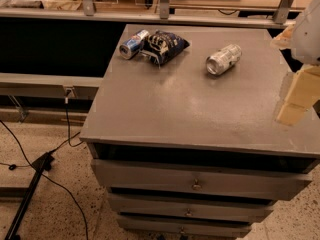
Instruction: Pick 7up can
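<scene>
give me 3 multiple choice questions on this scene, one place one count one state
1. Where is the gripper?
A at the right edge of the cabinet top
B at its left edge
C under it

2. How many cans lie on the cabinet top?
A one
B two
C three

3. How does the 7up can sit?
A upright
B on its side
C crushed flat

1 A: it hangs at the far right, apart from the 7up can.
2 B: the 7up can plus the blue, red and white can.
3 B: its shiny top faces sideways.
</scene>
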Robot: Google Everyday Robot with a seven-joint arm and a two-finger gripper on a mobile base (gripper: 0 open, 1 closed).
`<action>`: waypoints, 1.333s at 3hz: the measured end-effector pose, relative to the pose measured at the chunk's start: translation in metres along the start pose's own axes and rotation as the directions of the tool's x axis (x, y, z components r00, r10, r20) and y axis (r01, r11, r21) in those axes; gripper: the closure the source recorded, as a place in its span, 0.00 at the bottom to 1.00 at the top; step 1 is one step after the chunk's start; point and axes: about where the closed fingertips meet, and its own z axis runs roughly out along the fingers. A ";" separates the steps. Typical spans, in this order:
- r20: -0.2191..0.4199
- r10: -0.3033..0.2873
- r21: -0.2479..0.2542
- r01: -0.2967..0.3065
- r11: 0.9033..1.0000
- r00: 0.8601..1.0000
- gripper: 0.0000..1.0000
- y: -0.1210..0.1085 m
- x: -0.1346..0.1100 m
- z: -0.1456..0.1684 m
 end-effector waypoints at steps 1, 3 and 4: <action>0.000 0.000 0.000 0.000 1.000 1.000 0.00 0.000 0.000 0.000; -0.121 -0.036 0.135 0.052 0.989 0.992 0.00 -0.071 0.013 0.035; -0.278 -0.132 0.187 0.188 0.964 0.952 0.00 -0.148 0.024 0.067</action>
